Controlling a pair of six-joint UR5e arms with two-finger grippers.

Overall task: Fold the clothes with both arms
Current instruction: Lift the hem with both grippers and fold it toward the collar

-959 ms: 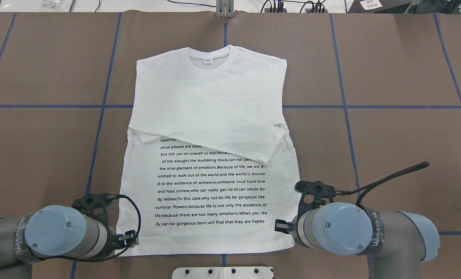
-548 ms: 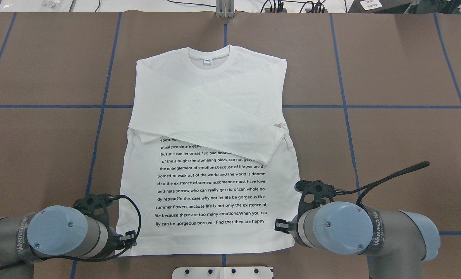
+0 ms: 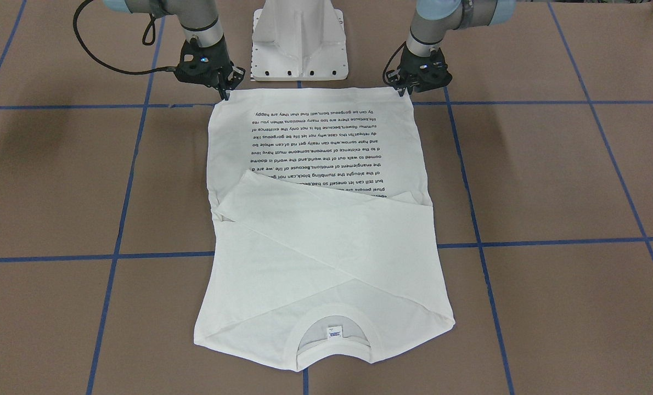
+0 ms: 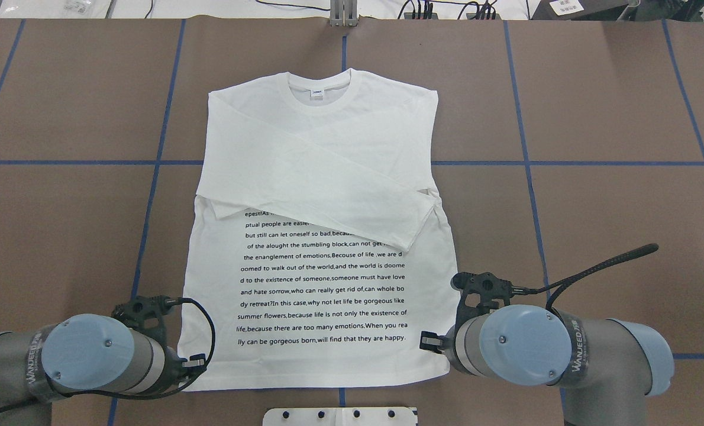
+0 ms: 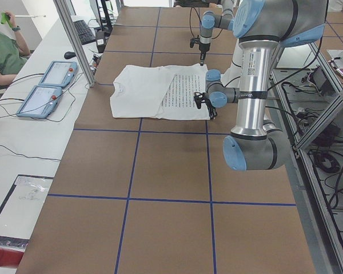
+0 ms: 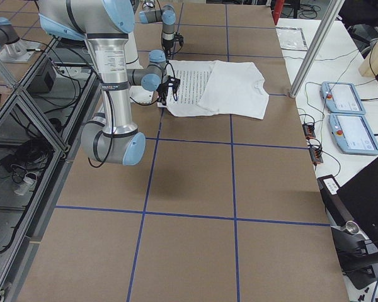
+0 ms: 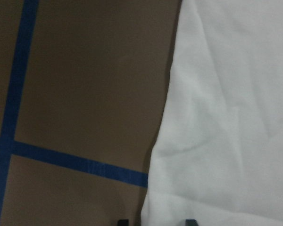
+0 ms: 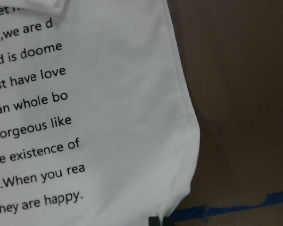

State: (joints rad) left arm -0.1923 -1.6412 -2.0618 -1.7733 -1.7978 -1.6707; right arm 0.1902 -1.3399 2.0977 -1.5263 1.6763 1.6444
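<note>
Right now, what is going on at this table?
Two arms are folding a white T-shirt that lies flat on the table, print side up, with both sleeves already crossed over the chest. The left gripper and the right gripper are each down at one corner of the bottom hem. The left one's fingers are apart at the hem edge. The right one is shut on the hem. The hem looks flat, not yet lifted.
</note>
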